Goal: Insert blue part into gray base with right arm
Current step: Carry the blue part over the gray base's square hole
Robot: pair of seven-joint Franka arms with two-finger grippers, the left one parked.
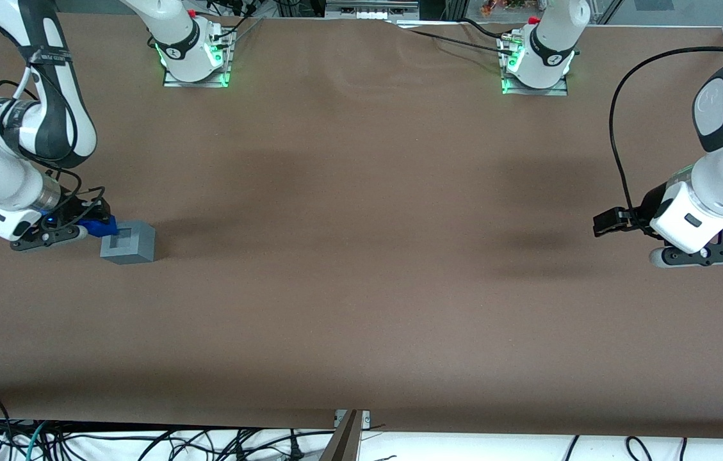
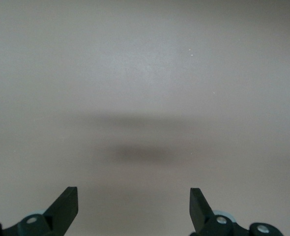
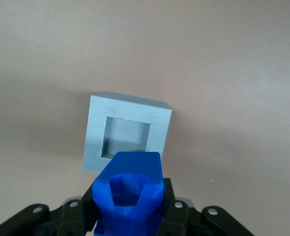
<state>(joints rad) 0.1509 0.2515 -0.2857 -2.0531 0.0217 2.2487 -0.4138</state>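
Observation:
The gray base [image 1: 129, 242] is a light-gray cube with a square recess in its top, resting on the brown table toward the working arm's end. It also shows in the right wrist view [image 3: 128, 130]. My right gripper [image 1: 93, 225] is shut on the blue part [image 1: 100, 226], a bright-blue lumpy piece, and holds it up above the base, apart from the recess. In the right wrist view the blue part [image 3: 129, 193] sits clamped between the black fingers [image 3: 170, 206] of the gripper [image 3: 129, 209], its tip overlapping the base's near edge.
The brown table [image 1: 361, 288] spreads wide toward the parked arm's end. Two arm mounts with green lights [image 1: 194, 57] stand at the table's edge farthest from the front camera. Cables [image 1: 143, 442] lie below the table's near edge.

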